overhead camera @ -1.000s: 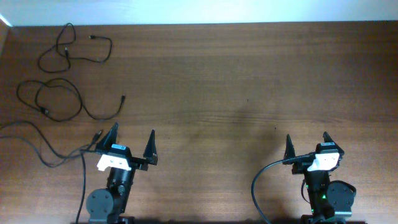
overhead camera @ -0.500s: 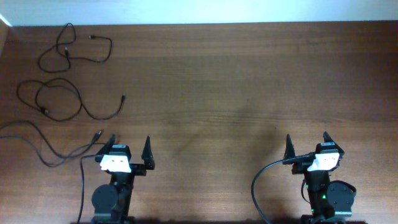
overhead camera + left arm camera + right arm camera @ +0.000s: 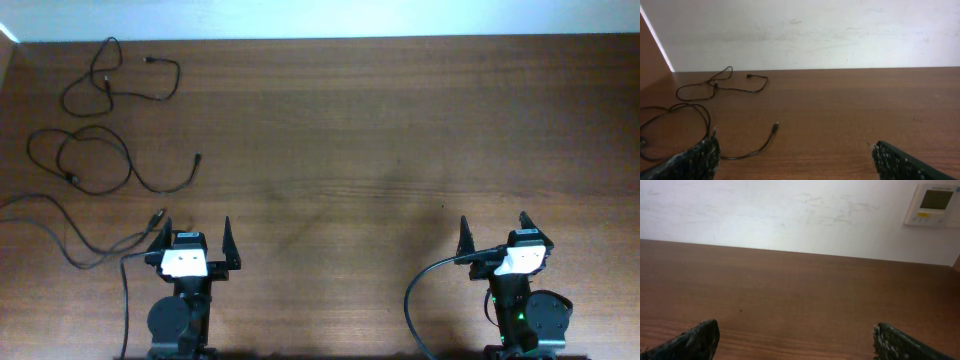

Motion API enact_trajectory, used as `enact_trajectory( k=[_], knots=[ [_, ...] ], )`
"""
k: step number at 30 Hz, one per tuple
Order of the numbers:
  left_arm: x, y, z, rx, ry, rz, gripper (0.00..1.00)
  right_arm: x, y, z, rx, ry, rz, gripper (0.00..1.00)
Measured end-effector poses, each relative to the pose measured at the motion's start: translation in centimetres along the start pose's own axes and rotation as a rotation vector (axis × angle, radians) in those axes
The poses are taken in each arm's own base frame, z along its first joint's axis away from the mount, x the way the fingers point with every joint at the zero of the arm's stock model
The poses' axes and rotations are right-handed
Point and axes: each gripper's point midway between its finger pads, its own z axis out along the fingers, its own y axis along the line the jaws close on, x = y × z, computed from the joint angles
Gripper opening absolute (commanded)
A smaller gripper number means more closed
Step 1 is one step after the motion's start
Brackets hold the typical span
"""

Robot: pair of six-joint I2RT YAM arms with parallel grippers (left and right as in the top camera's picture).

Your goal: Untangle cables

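jaws both spread; cables (image 3: 97,130) lie far left; control panel (image 3: 934,205) on wall (image 3: 790,215).

The left arm (image 3: 178,318) is folded back over its own base, and the left gripper (image 3: 195,232) points straight forward, away from that base. Its jaws stand wide apart with nothing between them. In the left wrist view its dark, textured fingers (image 3: 696,161) show only at the two lower corners, tips about level with each other.

The right arm (image 3: 522,312) is folded the same way. The right gripper (image 3: 494,222) also points forward, jaws spread wide and empty, and the right wrist view shows one finger in each lower corner. A white housing (image 3: 183,262) sits just behind each gripper's fingers.
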Motion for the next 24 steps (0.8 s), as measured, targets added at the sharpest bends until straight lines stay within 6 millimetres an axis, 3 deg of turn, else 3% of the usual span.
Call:
enact_trajectory(
  k=[24],
  knots=[
    [0.00,0.07,0.00,-0.004,0.000,-0.039,0.99,0.00,0.00,0.00,0.000,0.000,0.000,0.98]
  ],
)
